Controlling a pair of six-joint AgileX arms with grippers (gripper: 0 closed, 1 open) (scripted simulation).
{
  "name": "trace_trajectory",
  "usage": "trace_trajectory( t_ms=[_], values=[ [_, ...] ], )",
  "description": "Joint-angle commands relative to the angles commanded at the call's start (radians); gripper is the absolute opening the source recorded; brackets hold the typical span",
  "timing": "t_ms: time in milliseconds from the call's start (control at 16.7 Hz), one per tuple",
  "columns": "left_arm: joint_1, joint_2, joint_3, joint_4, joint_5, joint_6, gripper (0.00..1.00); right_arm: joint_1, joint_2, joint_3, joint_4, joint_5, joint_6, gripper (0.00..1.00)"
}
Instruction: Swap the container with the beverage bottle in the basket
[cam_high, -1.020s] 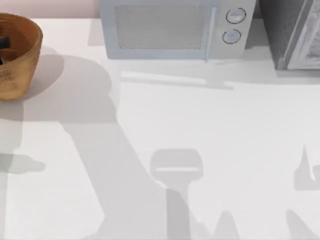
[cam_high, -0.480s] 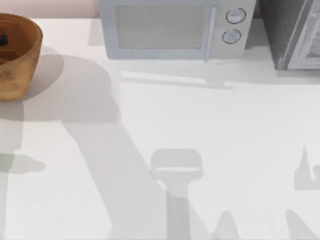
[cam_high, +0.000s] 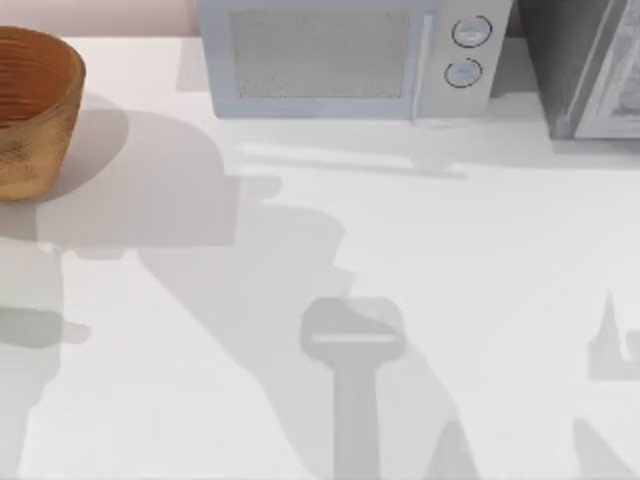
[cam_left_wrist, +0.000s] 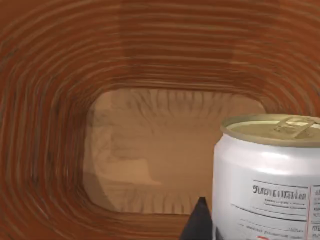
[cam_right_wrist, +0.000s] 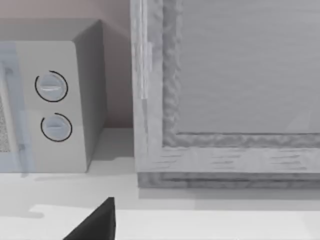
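Where the left wrist camera looks down into the basket (cam_left_wrist: 60, 65), the beverage bottle (cam_left_wrist: 267, 175) is well above its woven floor, silver-white with a gold-olive top, right beside a dark fingertip (cam_left_wrist: 198, 222) of the left gripper. Whether that gripper is apart or clamped, I cannot tell. From above, the basket (cam_high: 35, 110) sits at the table's (cam_high: 450, 270) far left, beside the microwave (cam_high: 345, 55). The right gripper's fingertip (cam_right_wrist: 95, 222) points toward the microwave (cam_right_wrist: 55, 105) and a grey cabinet (cam_right_wrist: 225, 95); its state I cannot tell.
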Motion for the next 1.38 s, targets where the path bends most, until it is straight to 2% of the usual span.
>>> trace_trajectory(
  t_ms=[540,840,1080,1380],
  values=[
    [-0.113,-1.064,-0.908,0.467,-0.118,-0.064,0.00,0.000,0.000,0.000,0.000,0.000,0.000,1.00],
    [-0.175,-1.538,-1.328,0.643,-0.157,-0.103,0.00,0.000,0.000,0.000,0.000,0.000,0.000,1.00],
    [-0.208,-1.757,-1.529,0.723,-0.173,-0.131,0.00,0.000,0.000,0.000,0.000,0.000,0.000,1.00],
    [-0.216,-1.816,-1.583,0.744,-0.176,-0.142,0.00,0.000,0.000,0.000,0.000,0.000,0.000,1.00]
  ],
)
